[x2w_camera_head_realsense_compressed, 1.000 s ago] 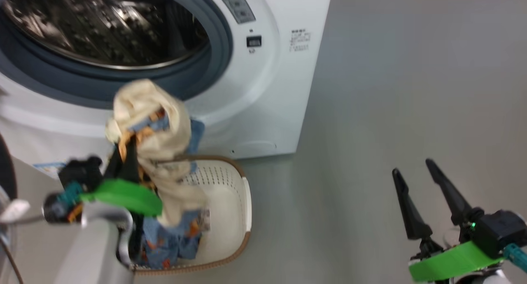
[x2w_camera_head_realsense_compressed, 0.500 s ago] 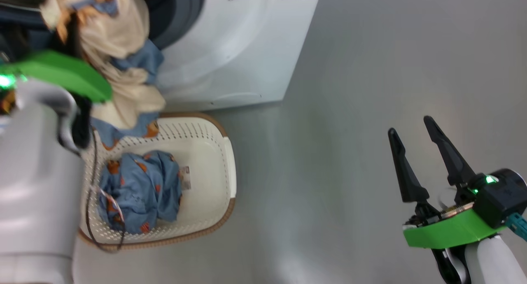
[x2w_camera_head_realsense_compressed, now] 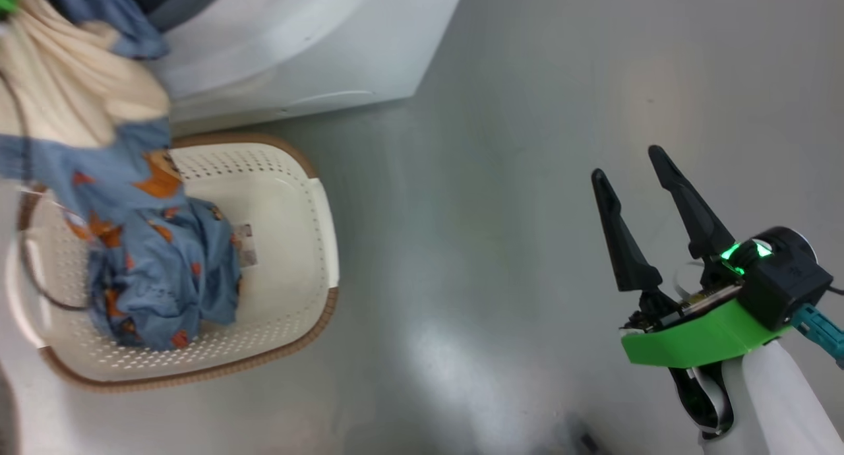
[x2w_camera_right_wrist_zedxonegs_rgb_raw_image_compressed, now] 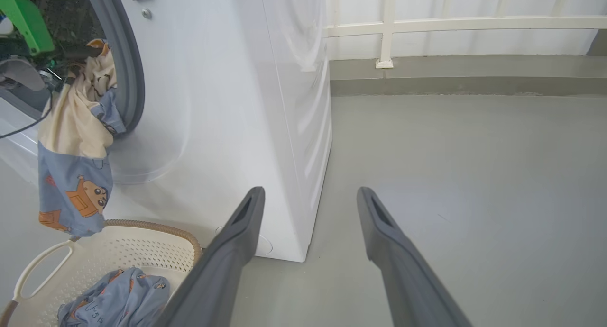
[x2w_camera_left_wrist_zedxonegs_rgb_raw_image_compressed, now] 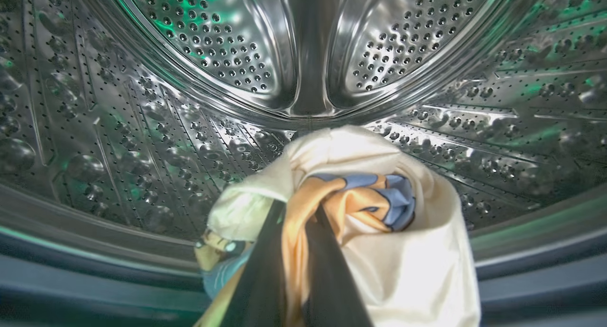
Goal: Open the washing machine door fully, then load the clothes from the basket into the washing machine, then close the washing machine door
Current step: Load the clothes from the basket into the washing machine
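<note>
Fingers (x2w_camera_left_wrist_zedxonegs_rgb_raw_image_compressed: 265, 270) of the left gripper (x2w_camera_left_wrist_zedxonegs_rgb_raw_image_compressed: 297, 212) pinch tight on a cream, orange and blue garment (x2w_camera_left_wrist_zedxonegs_rgb_raw_image_compressed: 417, 251) held at the mouth of the washing machine (x2w_camera_right_wrist_zedxonegs_rgb_raw_image_compressed: 227, 104), steel drum (x2w_camera_left_wrist_zedxonegs_rgb_raw_image_compressed: 189, 47) just ahead, its tail hanging over the basket (x2w_camera_head_realsense_compressed: 316, 204). A blue printed piece (x2w_camera_head_realsense_compressed: 165, 277) lies bundled in the basket, on the floor (x2w_camera_head_realsense_compressed: 494, 178) near the machine's front. The right gripper (x2w_camera_head_realsense_compressed: 626, 163) hangs well aside, fingers spread wide, empty.
</note>
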You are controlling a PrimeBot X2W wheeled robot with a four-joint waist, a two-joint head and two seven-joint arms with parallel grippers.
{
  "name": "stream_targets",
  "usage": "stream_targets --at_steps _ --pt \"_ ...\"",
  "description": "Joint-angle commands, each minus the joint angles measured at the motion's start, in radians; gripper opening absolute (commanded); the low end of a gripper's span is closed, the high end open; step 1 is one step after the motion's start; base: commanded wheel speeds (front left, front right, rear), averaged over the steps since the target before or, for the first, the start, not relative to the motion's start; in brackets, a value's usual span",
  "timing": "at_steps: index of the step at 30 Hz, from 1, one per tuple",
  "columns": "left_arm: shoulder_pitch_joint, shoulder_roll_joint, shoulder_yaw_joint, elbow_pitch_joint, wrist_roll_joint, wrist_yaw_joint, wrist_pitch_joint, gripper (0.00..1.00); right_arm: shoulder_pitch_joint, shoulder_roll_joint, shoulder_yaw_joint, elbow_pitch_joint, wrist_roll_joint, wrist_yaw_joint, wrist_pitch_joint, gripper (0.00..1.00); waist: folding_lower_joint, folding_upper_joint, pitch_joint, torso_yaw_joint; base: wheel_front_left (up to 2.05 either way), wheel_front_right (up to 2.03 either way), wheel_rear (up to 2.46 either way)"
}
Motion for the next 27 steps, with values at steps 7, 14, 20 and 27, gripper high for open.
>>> stream_targets --at_steps 7,14,20,27 --pt "-0.120 0.124 0.040 -0.012 0.000 0.028 0.002 0.00 -0.022 -0.004 0.051 -0.021 0.022 0.002 -0.012 1.00 0.0000 0.0000 0.065 -0.077 0.00 0.00 0.00" --pt "-0.201 0.168 0.038 -0.028 0.034 0.051 -0.103 0.00 -0.039 0.000 0.074 -0.017 0.034 0.002 -0.012 1.00 0.0000 0.0000 0.087 -0.117 0.00 0.00 0.00" --pt "-0.258 0.194 0.013 -0.057 0.087 0.064 -0.246 0.00 -0.047 0.009 0.078 -0.013 0.043 0.002 -0.012 1.00 0.0000 0.0000 0.112 -0.140 0.00 0.00 0.00" --pt "-0.297 0.197 -0.030 -0.050 0.152 0.096 -0.336 0.00 -0.062 0.017 0.081 -0.012 0.047 0.002 -0.012 1.00 0.0000 0.0000 0.131 -0.143 0.00 0.00 0.00"
